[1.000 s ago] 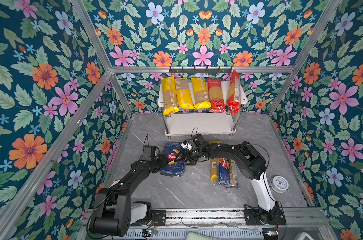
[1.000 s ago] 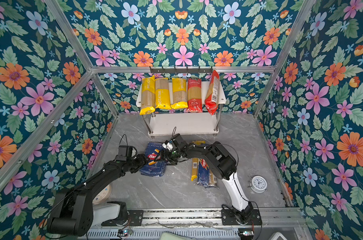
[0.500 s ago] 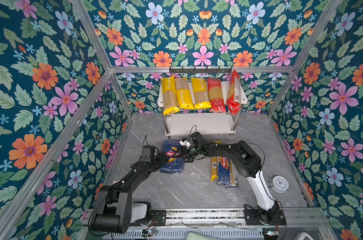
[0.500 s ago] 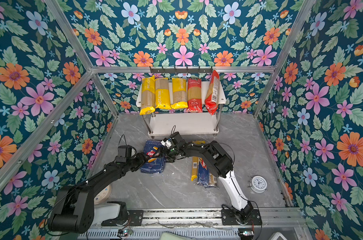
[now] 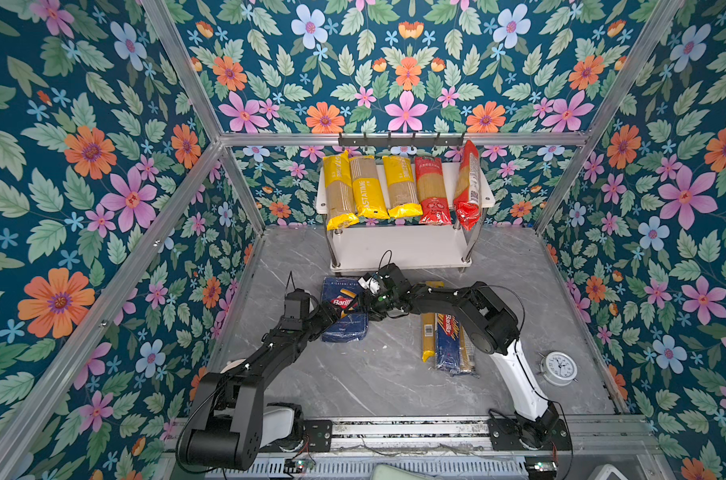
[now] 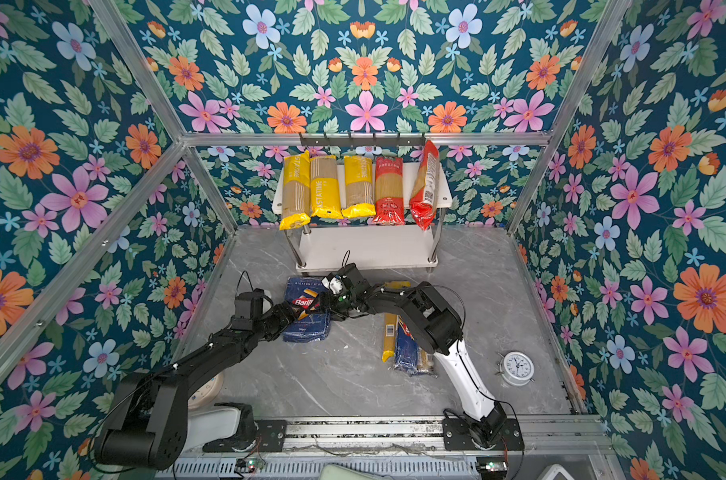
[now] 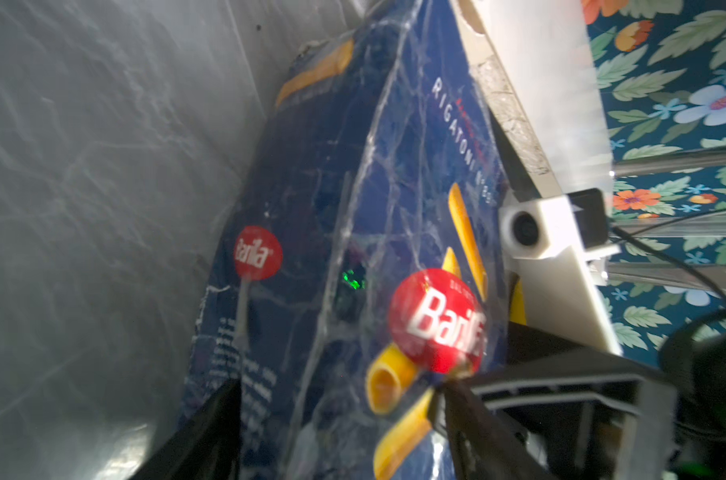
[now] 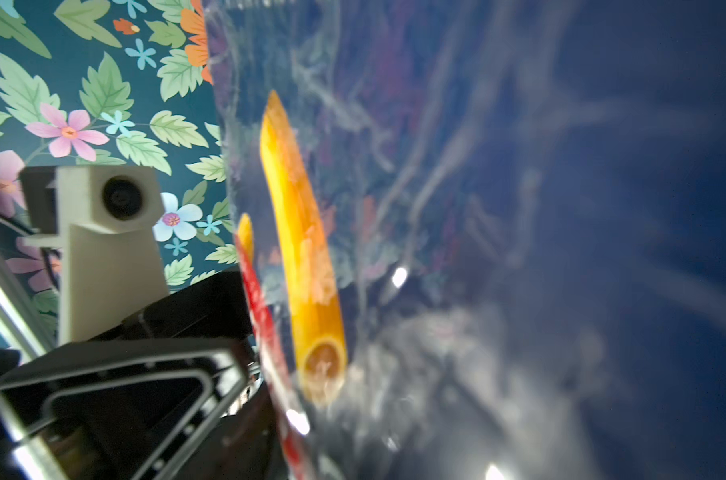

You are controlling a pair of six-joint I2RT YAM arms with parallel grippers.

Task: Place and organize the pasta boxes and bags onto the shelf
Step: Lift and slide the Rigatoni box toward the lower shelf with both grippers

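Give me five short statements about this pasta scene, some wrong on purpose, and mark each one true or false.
1. Three yellow bags and two red bags rest on the top board of the shelf. True.
2. The dark blue Barilla box stands on the shelf's lower board. False: it lies on the table, in front of the shelf.
3. The left claw and the right claw are both at the Barilla box. True.
4. The alarm clock sits on the shelf's top board. False: it sits on the table, beside the right arm.
5. A dark blue Barilla bag lies on the table. True.
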